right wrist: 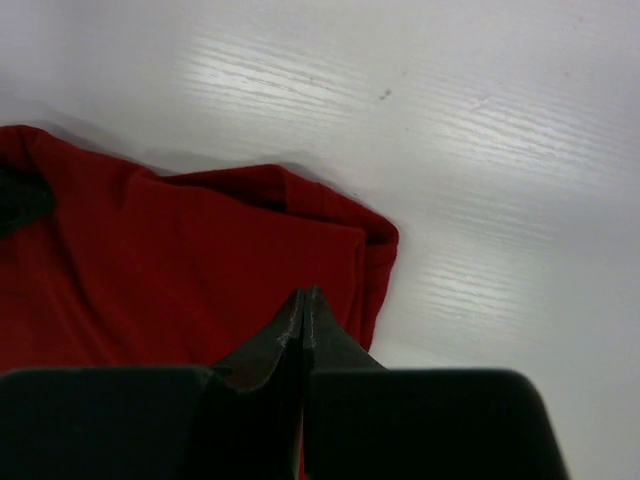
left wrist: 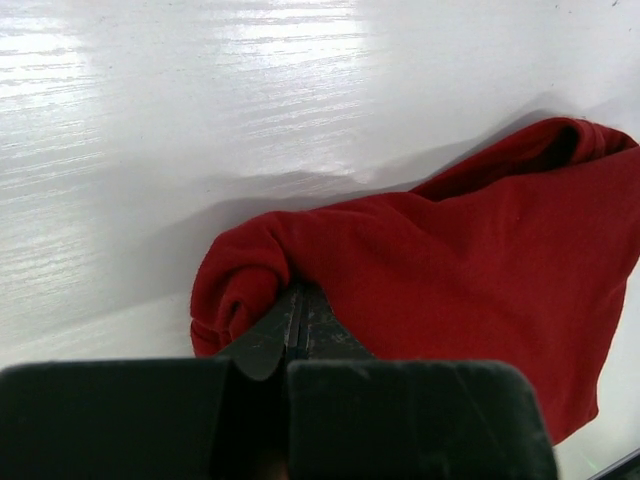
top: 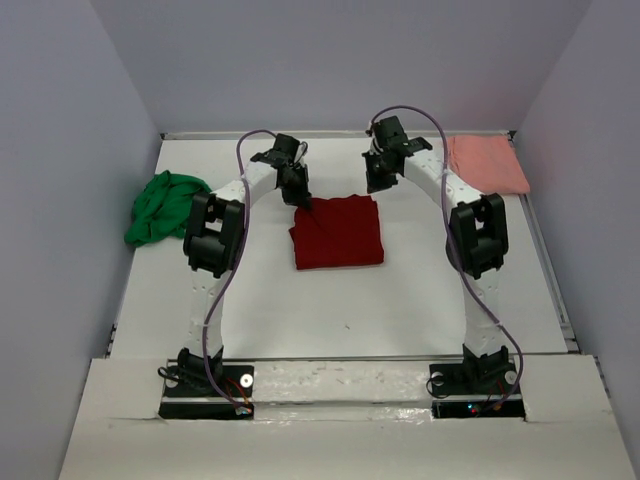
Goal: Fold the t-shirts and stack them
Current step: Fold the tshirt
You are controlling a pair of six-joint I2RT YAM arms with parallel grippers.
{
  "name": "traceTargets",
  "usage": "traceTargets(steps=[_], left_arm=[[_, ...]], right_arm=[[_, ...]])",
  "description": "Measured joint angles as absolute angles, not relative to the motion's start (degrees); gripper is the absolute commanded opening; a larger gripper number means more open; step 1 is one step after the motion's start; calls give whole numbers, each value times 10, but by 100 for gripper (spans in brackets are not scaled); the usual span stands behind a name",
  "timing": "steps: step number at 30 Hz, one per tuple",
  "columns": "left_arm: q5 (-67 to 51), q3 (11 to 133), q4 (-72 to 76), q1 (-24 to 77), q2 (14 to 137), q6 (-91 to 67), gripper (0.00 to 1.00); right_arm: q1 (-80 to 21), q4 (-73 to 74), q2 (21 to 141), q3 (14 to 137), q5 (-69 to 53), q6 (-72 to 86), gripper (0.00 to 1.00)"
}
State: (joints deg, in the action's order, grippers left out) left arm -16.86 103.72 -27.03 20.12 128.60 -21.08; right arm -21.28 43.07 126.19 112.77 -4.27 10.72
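Left fingers (left wrist: 265,345) together, perhaps on corner of dark red t-shirt (left wrist: 450,280).

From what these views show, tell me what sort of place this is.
Probably a robot lab test cell: a white table boxed in by plain grey walls, a left arm and right arm bolted at its near edge, and a dark red t-shirt, green t-shirt and pink t-shirt as props.

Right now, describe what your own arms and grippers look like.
Both the left arm and right arm have white links, black joint housings and black bases. A lilac cable loops along each. The left gripper and right gripper are black, with two tapering fingers.
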Motion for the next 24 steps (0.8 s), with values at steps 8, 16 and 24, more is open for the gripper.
traceTargets(steps=[8, 16, 24], left_arm=[[-173, 1037, -268, 201, 1286, -211, 0], [-174, 1037, -268, 201, 1286, -211, 0], [-175, 1036, -267, 201, 1286, -211, 0]], right_arm=[[-231, 429, 1280, 1154, -53, 110, 0], [-236, 418, 1283, 1111, -52, 121, 0], [-236, 400, 1319, 1108, -49, 131, 0]])
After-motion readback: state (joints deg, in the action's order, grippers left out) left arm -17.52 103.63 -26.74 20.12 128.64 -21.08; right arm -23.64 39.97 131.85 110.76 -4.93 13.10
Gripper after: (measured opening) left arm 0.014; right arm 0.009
